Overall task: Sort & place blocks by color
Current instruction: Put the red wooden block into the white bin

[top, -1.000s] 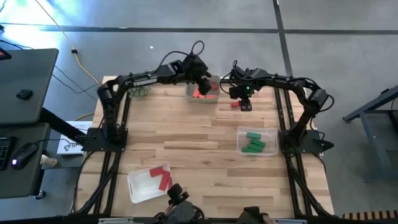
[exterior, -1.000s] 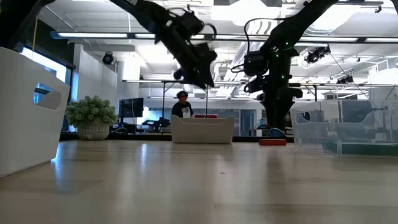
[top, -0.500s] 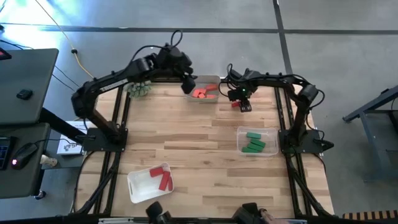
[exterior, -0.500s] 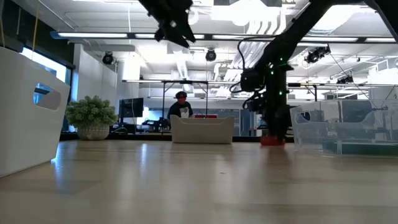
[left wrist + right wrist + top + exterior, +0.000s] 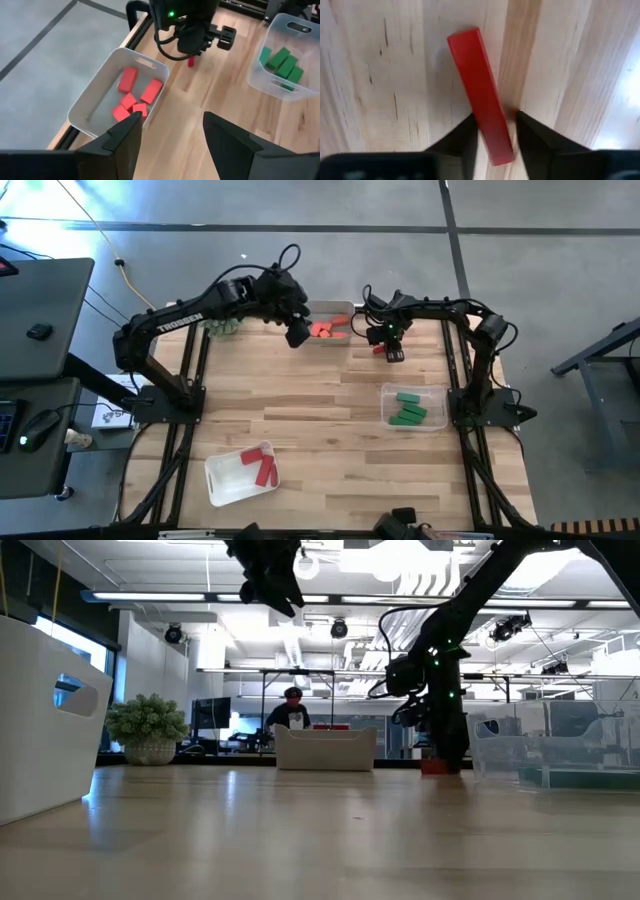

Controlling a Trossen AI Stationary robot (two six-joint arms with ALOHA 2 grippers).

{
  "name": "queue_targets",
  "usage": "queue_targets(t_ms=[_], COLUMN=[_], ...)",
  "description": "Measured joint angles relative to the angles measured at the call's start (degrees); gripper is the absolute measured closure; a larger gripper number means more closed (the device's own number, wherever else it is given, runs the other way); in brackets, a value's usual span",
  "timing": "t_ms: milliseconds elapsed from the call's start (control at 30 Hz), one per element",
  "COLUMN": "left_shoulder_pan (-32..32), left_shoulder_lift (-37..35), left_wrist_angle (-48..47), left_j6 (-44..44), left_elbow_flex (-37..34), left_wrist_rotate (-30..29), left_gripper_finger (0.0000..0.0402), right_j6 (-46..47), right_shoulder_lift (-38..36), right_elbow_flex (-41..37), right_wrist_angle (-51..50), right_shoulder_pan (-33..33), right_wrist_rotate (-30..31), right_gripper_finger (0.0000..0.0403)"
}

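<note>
a wooden table (image 5: 320, 420) seen from above, with two dark robot arms reaching in from its left and right sides. the right gripper (image 5: 391, 351) is down at the far edge of the table, its two fingers (image 5: 470, 137) set either side of a long red block (image 5: 480, 95) that lies flat on the wood; the fingers are still closing on the block's sides, and it has not left the table. the block sits slightly skewed between them, so the grip would fall near one end rather than the middle. a good pick here means squeezing firmly, lifting straight up and keeping the wrist level so the long end does not swing or slip out. the left gripper (image 5: 170, 135) hangs in the air above the far left part of the table, fingers spread apart and holding nothing, near a white tray (image 5: 92, 102) that contains several orange-coral blocks (image 5: 135, 95). a clear tray (image 5: 440, 402) on the right side holds green blocks (image 5: 406, 410), and another white tray (image 5: 222, 475) at the near left holds red blocks (image 5: 262, 464). judging by colour, the long red block belongs in that near left tray, well apart from where it is now, so the carry must cross the table.
</note>
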Motion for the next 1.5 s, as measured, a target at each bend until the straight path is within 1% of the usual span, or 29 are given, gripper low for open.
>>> queue_targets(t_ms=[167, 367, 567, 733, 800, 1000, 1100, 1267, 1500], left_shoulder_pan=[-0.47, -0.45, -1.12, -2.85, -3.65, -6.98, -9.0, -13.5, -19.52], left_shoulder_lift=[0.0, 0.0, 0.0, 0.0, 0.0, 0.0, 0.0, 0.0, 0.0], left_wrist_angle=[0.0, -0.49, -1.3, -1.28, -1.28, -1.69, -2.53, -3.07, -2.59], left_j6=[-2.19, -6.28, -6.29, -5.67, -4.82, -0.27, 0.66, 0.2, 1.09], left_elbow_flex=[0.0, 0.0, 0.0, 0.0, 0.0, -0.02, -0.02, -0.02, -0.02], left_wrist_rotate=[0.0, 0.0, 0.39, 0.42, 0.44, 0.46, 1.02, 5.14, 5.28], left_gripper_finger=[0.0202, 0.0202, 0.0202, 0.0202, 0.0202, 0.0202, 0.0202, 0.0202, 0.0202], right_j6=[2.56, 7.35, 13.05, 18.65, 20.83, 30.11, 35.62, 44.8, 56.87], right_shoulder_lift=[-0.05, -0.92, -4.53, -8.82, -10.65, -17.04, -20.16, -24.98, -28.53], right_elbow_flex=[0.0, -0.19, -0.35, -0.28, -0.28, -0.28, -0.26, -0.26, -0.22], right_wrist_angle=[-0.67, -1.98, -5.61, -7.71, -8.29, -8.24, -7.1, -4.08, 2.43], right_shoulder_pan=[0.0, 0.32, 1.69, 4.54, 6.25, 11.77, 15.28, 21.83, 31.33], right_wrist_rotate=[0.04, -0.53, -6.82, -8.12, -8.56, -12.59, -12.62, -12.84, -11.31], right_gripper_finger=[0.0369, 0.0367, 0.0368, 0.0368, 0.0368, 0.0368, 0.0368, 0.0368, 0.0368])
